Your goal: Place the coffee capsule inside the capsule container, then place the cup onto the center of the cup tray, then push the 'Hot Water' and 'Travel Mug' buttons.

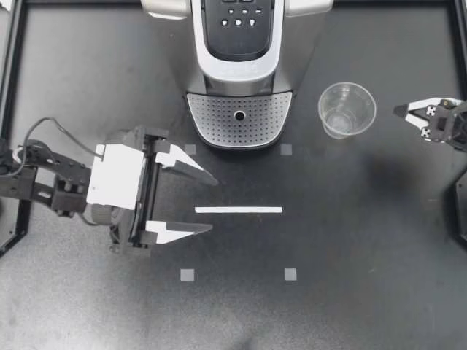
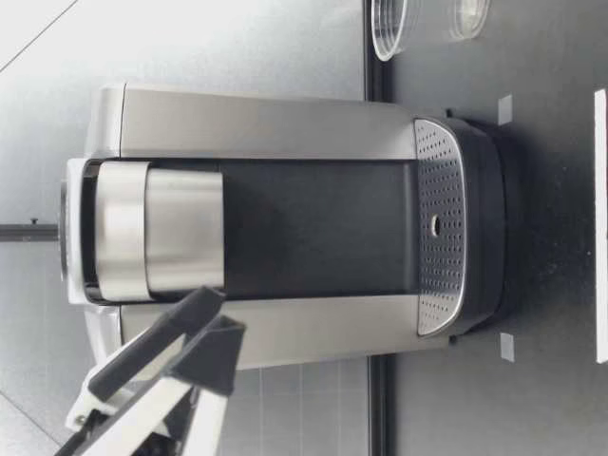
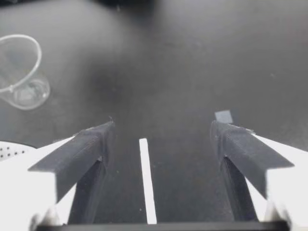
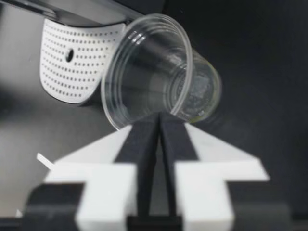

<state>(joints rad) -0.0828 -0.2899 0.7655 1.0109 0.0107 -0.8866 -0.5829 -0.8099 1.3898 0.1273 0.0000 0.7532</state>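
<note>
Hold left gripper (image 1: 214, 204) spread wide and empty above the white strip (image 1: 238, 210), pointing across the table in front of the cup tray (image 1: 239, 120), likely staged for work at the machine. Hold right gripper (image 1: 398, 111) pinched shut on nothing, tips aimed at the nearby cup (image 1: 347, 109), probably lining up a grasp. Find cup upright on the table beside the tray, not yet on it. See no coffee capsule anywhere (maybe loaded already; cannot tell).

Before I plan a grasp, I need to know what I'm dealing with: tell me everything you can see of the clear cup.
The cup is clear, thin-looking plastic, with rings below its rim, tapering to a narrower base. It looks empty and stands upright on the black table, beside the cup tray, not on it. My right gripper, fingers shut, points at it without touching.
</note>
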